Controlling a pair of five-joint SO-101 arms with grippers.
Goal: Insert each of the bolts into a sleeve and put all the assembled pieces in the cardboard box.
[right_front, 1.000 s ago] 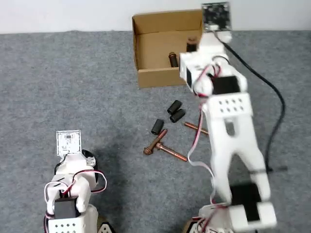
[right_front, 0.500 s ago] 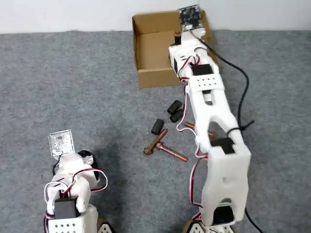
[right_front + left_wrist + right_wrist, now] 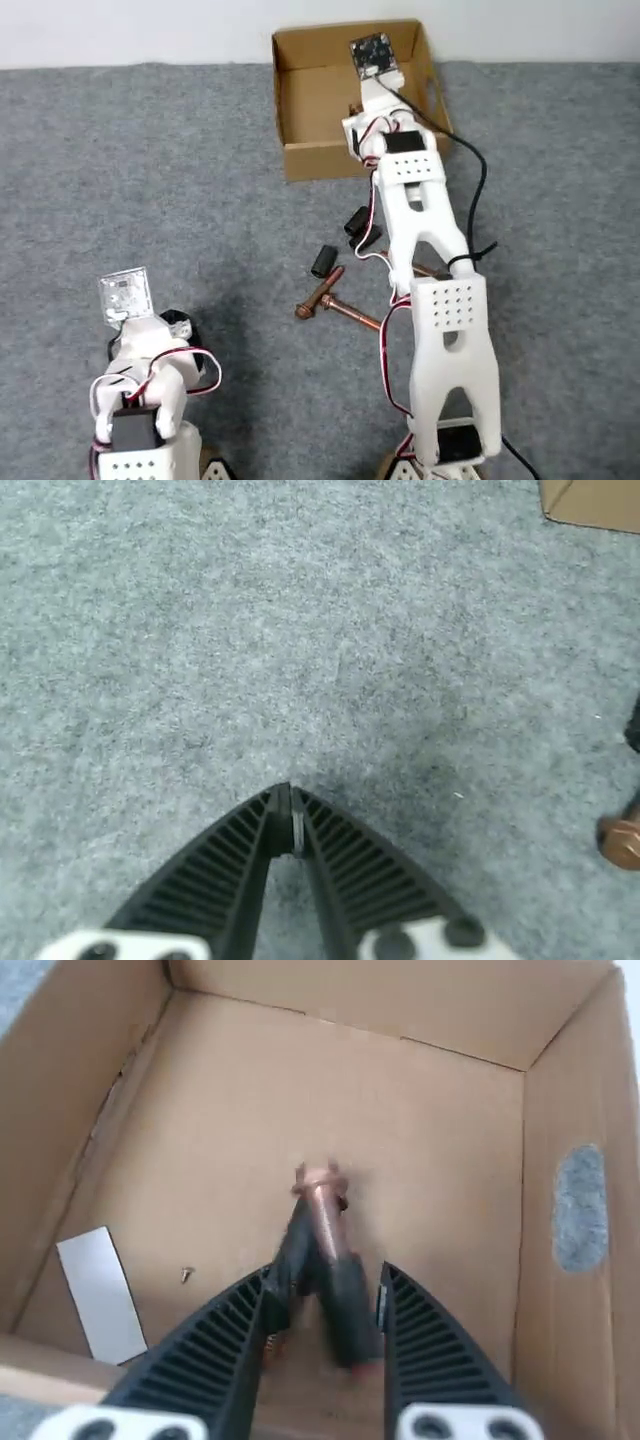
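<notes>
My right gripper hangs over the inside of the cardboard box, open. Between and below its fingers is a black sleeve with a copper bolt through it, blurred. A second assembled piece leans beside it on the box floor. On the carpet lie loose black sleeves and copper bolts; the right arm covers part of them. My left gripper is shut and empty, low over bare carpet near the left arm's base.
A white label and a tiny screw lie on the box floor. The box walls rise around the right gripper. A bolt head shows at the left wrist view's edge. Grey carpet to the left is open room.
The right arm has swung left and stretched out, bringing its gripper from the box's right edge to over its inside. The left arm's wrist turned slightly a second ago.
</notes>
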